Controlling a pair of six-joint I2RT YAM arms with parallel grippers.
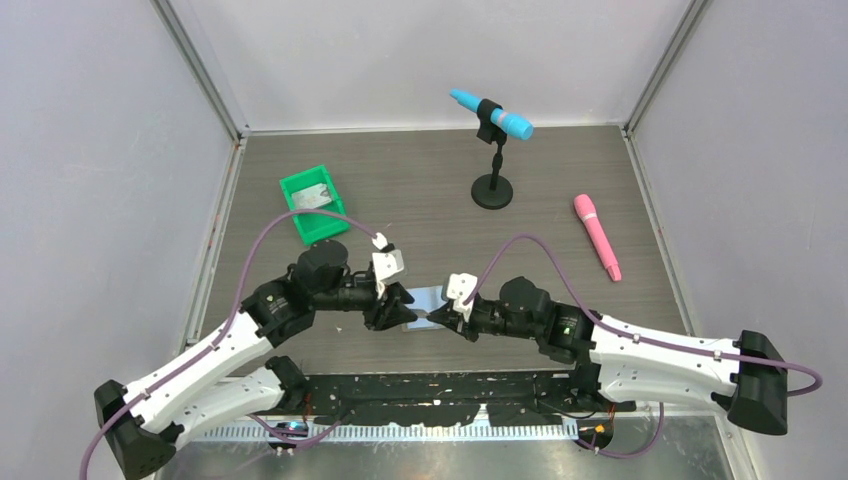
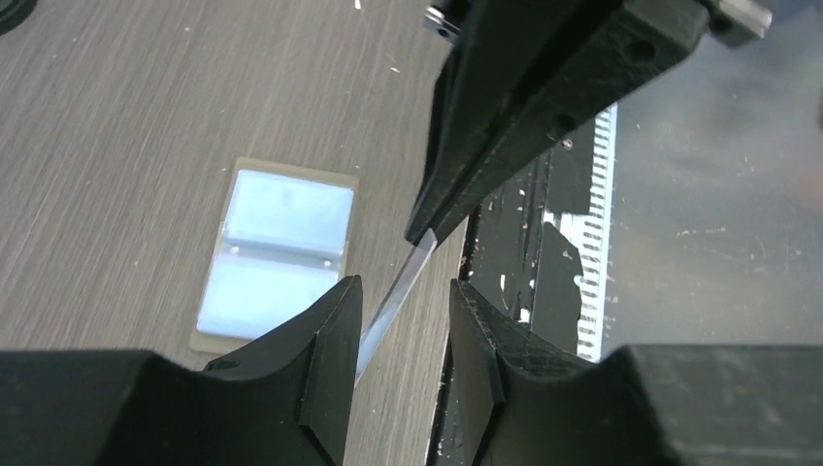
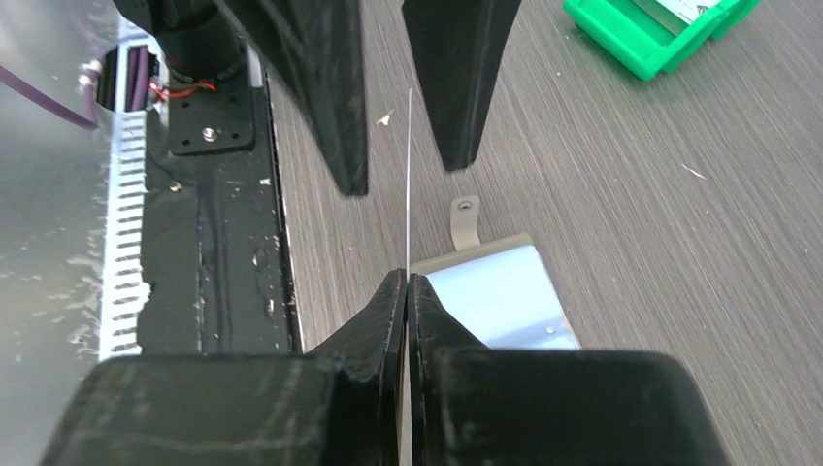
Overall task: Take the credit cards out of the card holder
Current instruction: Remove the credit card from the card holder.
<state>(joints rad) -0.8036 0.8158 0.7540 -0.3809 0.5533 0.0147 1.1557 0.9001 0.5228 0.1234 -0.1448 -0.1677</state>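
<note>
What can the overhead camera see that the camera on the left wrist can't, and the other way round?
Only the overhead view shows the green bin, the blue microphone on its stand and the pink microphone lying flat. Only the left wrist view shows the thin card clearly, pinched by the right gripper and passing between the open fingers of the left gripper. Both show the card holder lying open on the table, with the two grippers close together beside it.
</note>
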